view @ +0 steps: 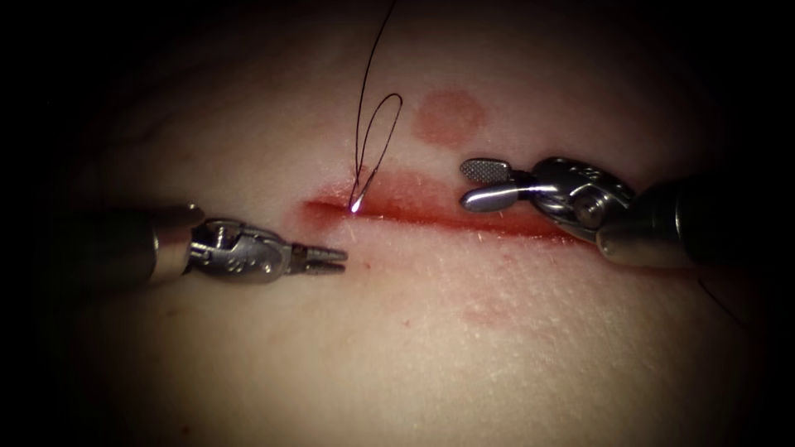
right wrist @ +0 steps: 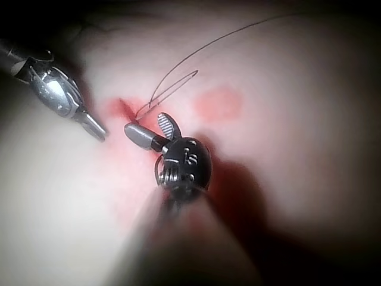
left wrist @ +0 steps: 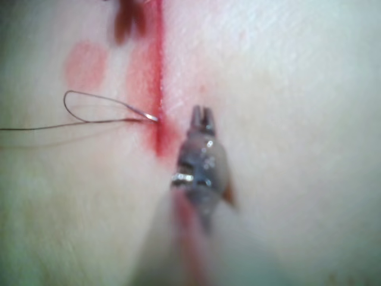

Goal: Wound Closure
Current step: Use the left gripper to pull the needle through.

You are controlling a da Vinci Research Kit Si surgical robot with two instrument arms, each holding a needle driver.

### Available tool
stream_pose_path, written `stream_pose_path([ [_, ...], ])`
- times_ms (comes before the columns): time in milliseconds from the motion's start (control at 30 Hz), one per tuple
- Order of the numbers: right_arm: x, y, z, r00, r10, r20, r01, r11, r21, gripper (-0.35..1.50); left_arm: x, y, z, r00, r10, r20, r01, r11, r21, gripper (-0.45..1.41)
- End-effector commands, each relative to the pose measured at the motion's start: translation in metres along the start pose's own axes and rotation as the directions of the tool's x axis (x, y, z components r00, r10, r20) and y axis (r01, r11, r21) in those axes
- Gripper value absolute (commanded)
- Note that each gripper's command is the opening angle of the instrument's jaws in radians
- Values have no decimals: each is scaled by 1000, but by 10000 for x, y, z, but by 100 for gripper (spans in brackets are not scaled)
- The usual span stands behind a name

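We see the left tool [view: 335,260] at the frame's left, jaws nearly closed and holding nothing, just below the cut [view: 431,213]. The right tool [view: 480,184], at right, has jaws spread wide, also empty, over the cut. The needle [view: 358,201] glints at the cut's left end, lodged in the tissue [view: 397,348]; its thread [view: 377,132] loops upward.

My right tool [right wrist: 149,130] with jaws spread wide, holding nothing, over the red cut [right wrist: 122,110] in the tissue [right wrist: 297,119], thread [right wrist: 178,80] looped just beyond, my left tool [right wrist: 98,131] close beside, empty.
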Motion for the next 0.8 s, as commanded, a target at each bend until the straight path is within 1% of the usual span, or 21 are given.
stream_pose_path([
  [33,-7,0,7,1000,4,1,-4,1000,5,148,-1,4,7,1000,-11,3,11,1000,-5,-35],
  [100,-7,0,8,1000,4,1,-4,1000,5,148,6,8,6,998,-55,-11,54,998,-29,-35],
  [167,-6,0,9,1000,5,1,-5,1000,3,148,15,11,2,990,-134,-42,130,988,-84,-35],
  [200,-6,0,9,1000,5,1,-5,1000,3,148,15,11,2,990,-134,-42,130,988,-84,-35],
  [267,-8,-1,13,1000,3,-2,-3,1000,-2,148,31,8,-9,960,-269,-70,255,953,-166,-35],
  [333,-10,-2,15,1000,3,-2,-3,1000,-2,148,40,4,-15,944,-316,-92,293,934,-203,-35],
  [400,-12,-4,18,1000,1,-2,-1,1000,2,148,55,-3,-26,914,-380,-143,336,906,-256,-35],
  [533,-13,-6,19,1000,1,-1,-1,1000,4,146,71,-5,-36,889,-420,-183,356,885,-299,-35],
  [567,-13,-7,19,1000,1,6,-1,1000,19,145,81,-4,-41,874,-444,-201,370,873,-319,-35],
  [600,-14,-8,19,1000,1,8,-2,1000,25,143,86,-3,-43,869,-450,-208,372,869,-328,-35],
  [633,-15,-10,18,1000,1,15,-2,999,40,140,98,-1,-48,861,-458,-222,369,862,-348,-35],
  [700,-15,-10,18,1000,1,20,-2,999,46,136,104,-1,-51,858,-460,-228,367,860,-355,-35],
  [733,-16,-13,18,1000,0,30,-2,998,59,131,124,1,-58,849,-468,-245,361,853,-377,-35],
  [767,-16,-13,18,1000,0,30,-2,998,59,131,124,1,-58,849,-468,-245,361,853,-377,-35],
  [800,-17,-15,18,999,0,32,-2,998,66,128,137,2,-63,844,-474,-252,360,848,-389,-35],
])
